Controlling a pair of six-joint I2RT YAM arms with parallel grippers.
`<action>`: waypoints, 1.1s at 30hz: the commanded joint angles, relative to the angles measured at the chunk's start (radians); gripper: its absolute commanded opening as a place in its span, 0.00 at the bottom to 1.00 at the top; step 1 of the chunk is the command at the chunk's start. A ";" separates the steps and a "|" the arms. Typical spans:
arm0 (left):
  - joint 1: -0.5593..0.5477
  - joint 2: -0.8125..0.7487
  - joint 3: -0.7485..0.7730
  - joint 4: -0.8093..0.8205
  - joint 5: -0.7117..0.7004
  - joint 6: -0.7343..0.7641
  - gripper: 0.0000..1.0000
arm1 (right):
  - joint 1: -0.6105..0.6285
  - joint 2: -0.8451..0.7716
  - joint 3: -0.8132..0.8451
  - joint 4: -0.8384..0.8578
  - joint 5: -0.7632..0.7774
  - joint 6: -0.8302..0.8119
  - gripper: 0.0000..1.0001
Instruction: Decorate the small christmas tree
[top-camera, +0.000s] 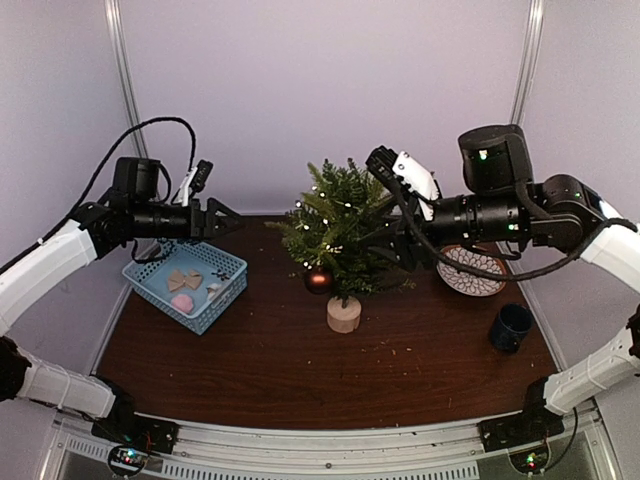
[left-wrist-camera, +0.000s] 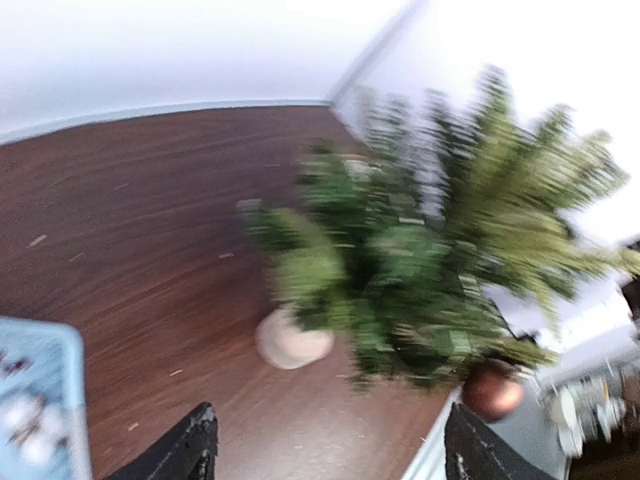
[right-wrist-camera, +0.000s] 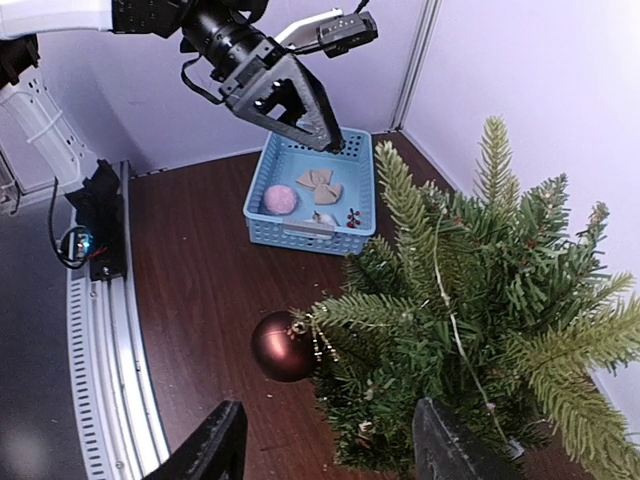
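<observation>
Though the dark-blue ceramic mug (top-camera: 511, 327) sits nearest, on the right, it is well clear of the work. Mid-table, the small dark-green artificial fir tree (top-camera: 340, 225) stands upright on its round pale wooden base (top-camera: 344, 314). One glossy brown-red ball ornament (top-camera: 319, 279) hangs from a low branch on its left side. At the tree's right flank the right gripper (right-wrist-camera: 332, 410) has its fingers spread, pinching nothing. Judged step: ornament hung, arm to clear. Best done by backing straight out along the branch, slowly, so the thin light wire (right-wrist-camera: 452, 330) does not snag and tip the tree. To the left, the pale-blue slotted plastic basket (top-camera: 220, 305) holds tan bow shapes and a pink round piece. Above its far edge the left gripper (top-camera: 228, 218) hovers, jaws apart, empty. A next pick should drop straight onto one piece only. The patterned round plate (top-camera: 475, 283) lies behind, right. Writing, brands, labels: none legible in any view.
</observation>
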 joint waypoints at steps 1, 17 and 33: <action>0.119 -0.015 -0.016 -0.190 -0.225 -0.048 0.76 | -0.003 -0.025 -0.011 0.019 -0.086 0.001 0.67; 0.234 0.248 -0.099 -0.283 -0.408 0.105 0.54 | -0.003 -0.044 -0.038 0.065 -0.125 0.054 0.80; 0.278 0.559 0.015 -0.123 -0.362 0.183 0.35 | -0.003 -0.043 -0.013 0.047 -0.084 0.079 0.79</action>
